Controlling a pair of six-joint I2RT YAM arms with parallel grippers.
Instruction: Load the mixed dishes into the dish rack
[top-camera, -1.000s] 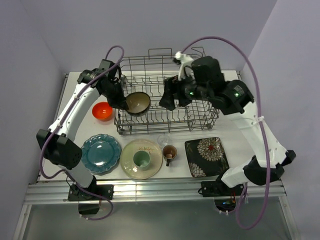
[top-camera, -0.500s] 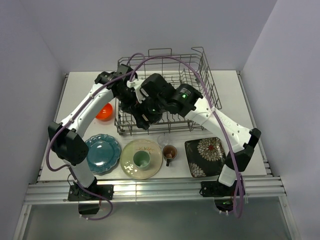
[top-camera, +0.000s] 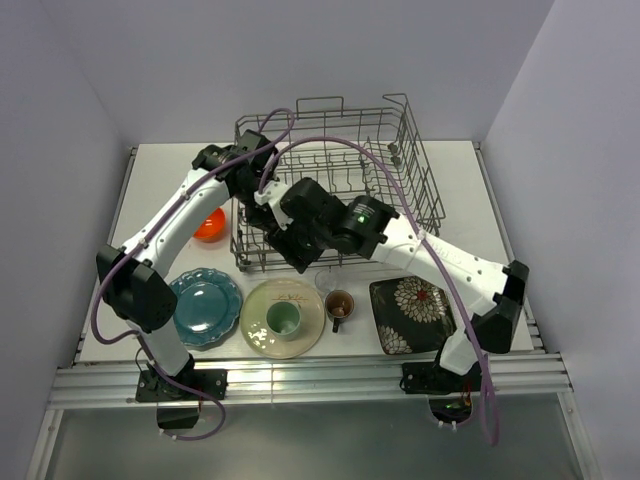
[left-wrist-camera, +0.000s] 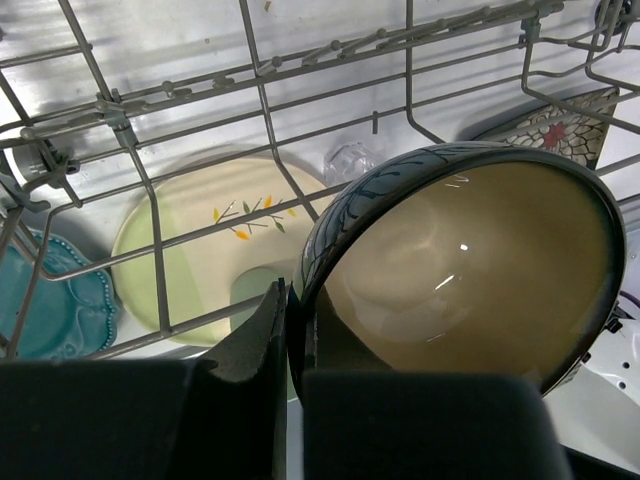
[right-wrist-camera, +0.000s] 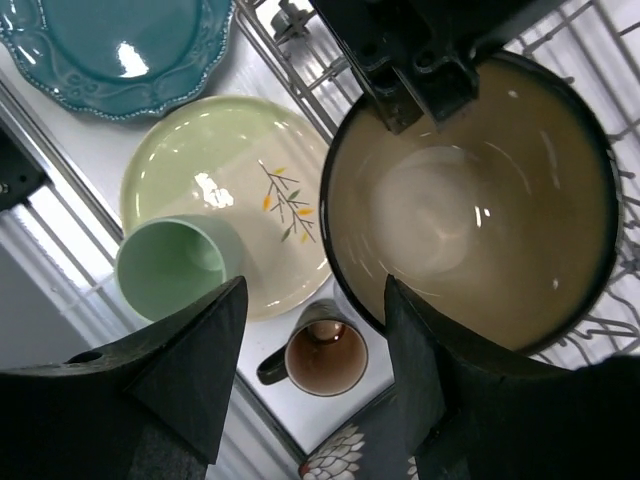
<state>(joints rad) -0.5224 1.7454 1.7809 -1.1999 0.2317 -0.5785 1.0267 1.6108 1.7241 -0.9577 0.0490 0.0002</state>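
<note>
My left gripper is shut on the rim of the dark bowl, holding it tilted above the front left of the dish rack. My right gripper is open just above the bowl, with its right finger over the near rim. In the top view the right arm hides the bowl. On the table are the red-orange bowl, teal plate, cream plate bearing the pale green cup, brown mug, clear glass and black floral plate.
The rack's wires and upright tines are beneath the bowl. The dishes stand in a row along the rack's front side, and the red-orange bowl lies against its left side. The two arms cross over the rack's left half.
My right arm has come down from above the rack's middle to its front left, over the bowl. My left arm has carried the dark bowl further right over the rack.
</note>
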